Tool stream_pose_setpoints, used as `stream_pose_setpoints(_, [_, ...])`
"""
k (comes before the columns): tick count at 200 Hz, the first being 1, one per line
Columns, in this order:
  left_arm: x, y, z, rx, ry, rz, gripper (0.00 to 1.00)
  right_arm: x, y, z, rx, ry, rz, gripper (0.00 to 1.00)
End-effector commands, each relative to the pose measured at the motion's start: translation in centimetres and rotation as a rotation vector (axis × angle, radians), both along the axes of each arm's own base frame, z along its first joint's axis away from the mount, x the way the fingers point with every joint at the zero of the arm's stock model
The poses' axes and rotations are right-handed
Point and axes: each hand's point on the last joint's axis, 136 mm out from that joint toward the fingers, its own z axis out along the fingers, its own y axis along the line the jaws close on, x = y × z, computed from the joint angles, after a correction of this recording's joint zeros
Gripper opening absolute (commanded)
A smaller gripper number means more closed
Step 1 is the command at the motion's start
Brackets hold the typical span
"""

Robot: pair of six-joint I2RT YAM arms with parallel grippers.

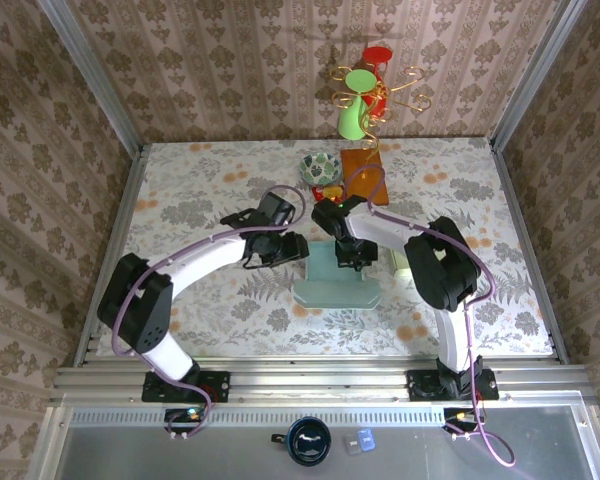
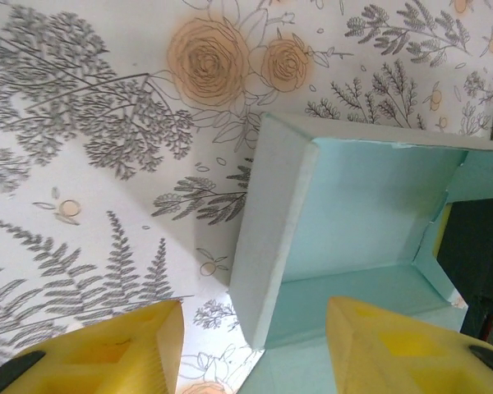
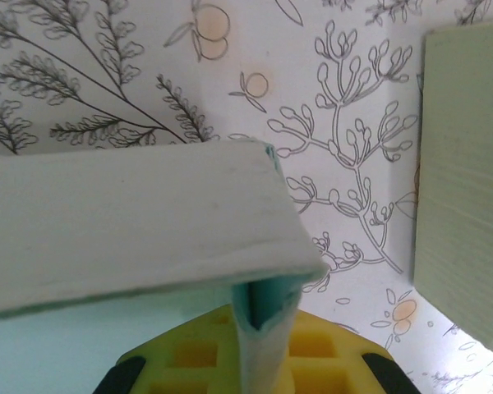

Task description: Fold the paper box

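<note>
- Right claw (image 3: 259, 349) is clamped on one thin wall of the pale blue paper box (image 1: 337, 288).
- Left claw (image 2: 255, 345), fingers apart, hangs above the box's corner.
- Box lies mid-way across the floral desk (image 1: 200, 190).

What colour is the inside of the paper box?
Pale turquoise; the paper box shows it best in the left wrist view.

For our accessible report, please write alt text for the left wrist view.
A pale blue paper box, walls partly folded up, lies on a flowered tablecloth. The left gripper has its yellow jaws apart, astride one box wall.
</note>
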Motion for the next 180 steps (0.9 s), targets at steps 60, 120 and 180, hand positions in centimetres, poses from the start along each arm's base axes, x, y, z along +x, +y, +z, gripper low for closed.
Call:
stream_pose_setpoints(60, [-1.9,7.6,0.4,0.000,0.062,0.121,0.44,-4.3,-2.0,-1.5,0.155,0.188,-0.532,0.00])
stream_pose_setpoints(120, [-5.0,3.3,-2.6,-0.116,0.181,0.063,0.42,-7.7,-0.1,-0.9,0.143,0.307,-0.902,0.00])
stream_pose_setpoints(180, [-4.4,-1.3,-3.9,-0.214,0.210,0.059,0.42,-9.7,4.2,-2.7,0.190,0.366,-1.053,0.00])
